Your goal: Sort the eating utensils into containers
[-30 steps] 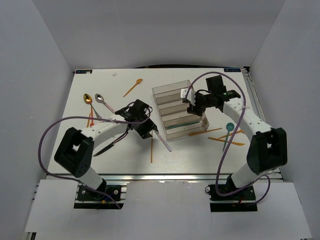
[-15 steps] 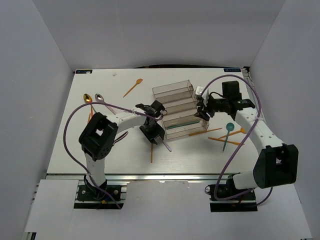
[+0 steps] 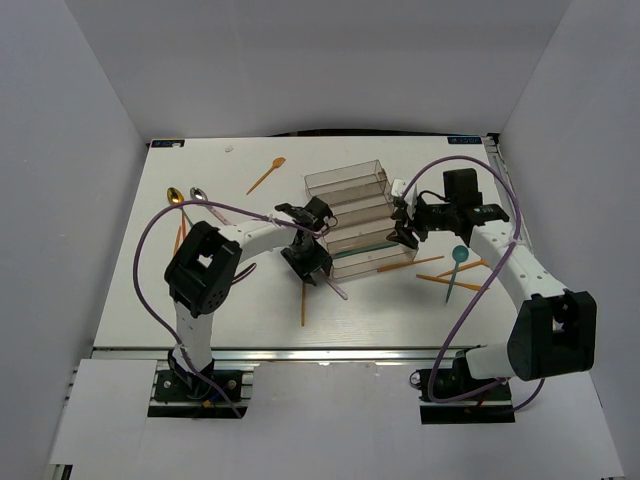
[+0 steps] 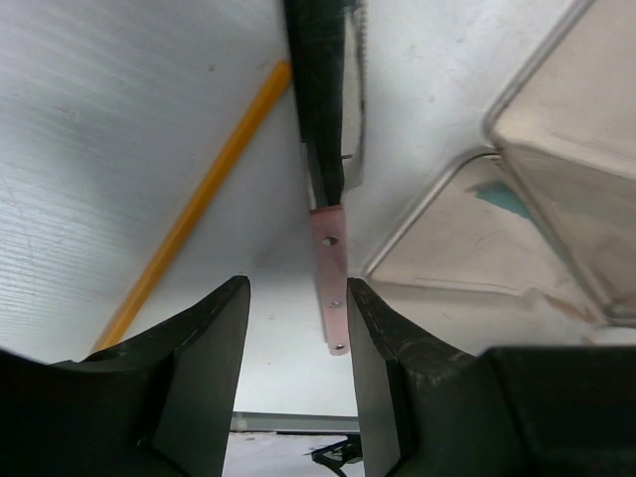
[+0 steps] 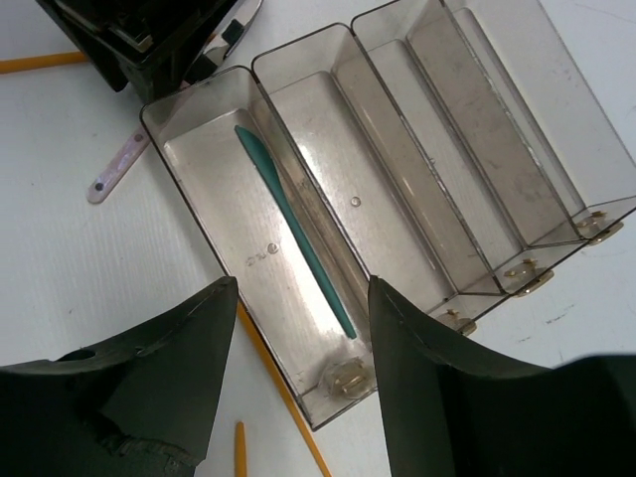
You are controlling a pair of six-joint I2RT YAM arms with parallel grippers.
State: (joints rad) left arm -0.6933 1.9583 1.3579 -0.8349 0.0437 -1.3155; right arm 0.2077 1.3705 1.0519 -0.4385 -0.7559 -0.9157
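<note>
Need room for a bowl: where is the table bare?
Bare: white table's near strip between the thin orange stick and the teal spoon; far edge behind the clear stepped plastic tray. Crowded: both sides of that tray.

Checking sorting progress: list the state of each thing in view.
left gripper: fingers open, empty.
right gripper: fingers open, empty, over the tray.
tray: upright, three compartments look empty.
teal utensil: lying in the tray's end compartment.
pink-handled knife: on the table, unsorted.
orange utensil: on the table, unsorted.
</note>
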